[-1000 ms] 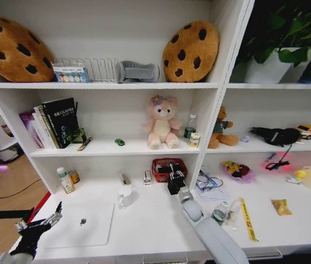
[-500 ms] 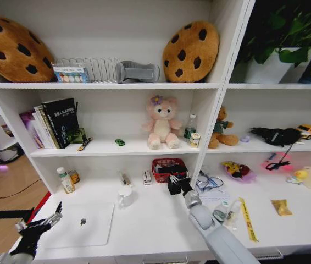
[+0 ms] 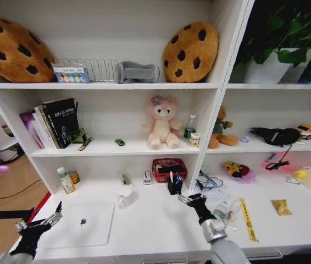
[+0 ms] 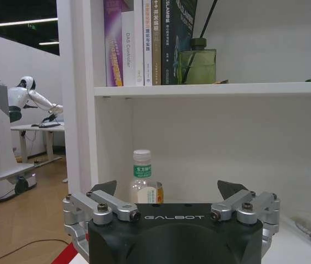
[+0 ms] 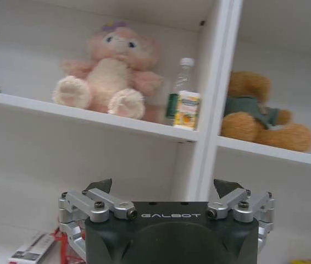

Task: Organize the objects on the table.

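Drawn back from the red mesh basket since a second ago, the right gripper is now held above the long white bench, fingers spread and empty, just in front of a black pen holder. The left gripper is unchanged at the bench's left front corner, fingers spread, beside the flat silver laptop. A yellow strip and a yellow packet are seen lying on the bench to the right.
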Tool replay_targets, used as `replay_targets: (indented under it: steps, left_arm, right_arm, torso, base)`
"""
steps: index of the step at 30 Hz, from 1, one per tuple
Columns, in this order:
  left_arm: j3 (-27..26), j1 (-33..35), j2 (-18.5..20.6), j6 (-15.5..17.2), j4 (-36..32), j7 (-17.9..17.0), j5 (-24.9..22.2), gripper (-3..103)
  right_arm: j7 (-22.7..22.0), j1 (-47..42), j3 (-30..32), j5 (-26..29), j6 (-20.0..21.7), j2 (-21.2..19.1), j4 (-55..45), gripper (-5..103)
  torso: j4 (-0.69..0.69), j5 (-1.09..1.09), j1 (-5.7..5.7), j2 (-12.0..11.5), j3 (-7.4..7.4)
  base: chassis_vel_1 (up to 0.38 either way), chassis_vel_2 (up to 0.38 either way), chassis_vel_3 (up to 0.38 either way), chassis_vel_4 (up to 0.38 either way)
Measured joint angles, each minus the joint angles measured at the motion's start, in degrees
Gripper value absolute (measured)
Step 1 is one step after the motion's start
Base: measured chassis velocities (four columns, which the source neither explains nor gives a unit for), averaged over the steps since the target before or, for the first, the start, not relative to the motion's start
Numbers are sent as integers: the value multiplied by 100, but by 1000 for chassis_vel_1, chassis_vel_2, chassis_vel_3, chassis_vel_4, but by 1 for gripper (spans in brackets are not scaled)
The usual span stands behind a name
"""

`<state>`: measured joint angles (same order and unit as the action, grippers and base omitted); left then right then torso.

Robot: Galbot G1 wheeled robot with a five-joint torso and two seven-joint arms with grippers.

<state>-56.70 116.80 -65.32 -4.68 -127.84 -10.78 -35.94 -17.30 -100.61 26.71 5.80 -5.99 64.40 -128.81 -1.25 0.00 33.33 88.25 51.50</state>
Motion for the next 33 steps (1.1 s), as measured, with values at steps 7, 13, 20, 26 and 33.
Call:
replay_targets:
  steps: [7, 13, 20, 26, 33]
  left_arm:
    - [0, 0, 0, 0, 0, 0, 0, 100]
    - [0, 0, 0, 0, 0, 0, 0, 100]
    - [0, 0, 0, 0, 0, 0, 0, 100]
    - [0, 0, 0, 0, 0, 0, 0, 100]
    - [0, 0, 0, 0, 0, 0, 0, 100]
  right_arm:
    - [-119, -751, 718, 61, -300, 732, -187, 100]
    - [100, -699, 1078, 600, -384, 846, 210, 100]
    - [245, -391, 1044, 1024, -264, 722, 619, 100]
    - [194, -145, 963, 1385, -3, 675, 818, 100]
    - [117, 55, 895, 1471, 109, 588, 1080, 98]
  torso:
    - [0, -1, -1, 0, 0]
    - [2, 0, 0, -1, 1]
    - [1, 1, 1, -1, 1]
    - [1, 0, 1, -1, 1]
    - [2, 0, 1, -1, 2]
  base:
    - [0, 0, 0, 0]
    - [0, 0, 0, 0]
    - [0, 0, 0, 0]
    - [0, 0, 0, 0]
    - [0, 0, 0, 0]
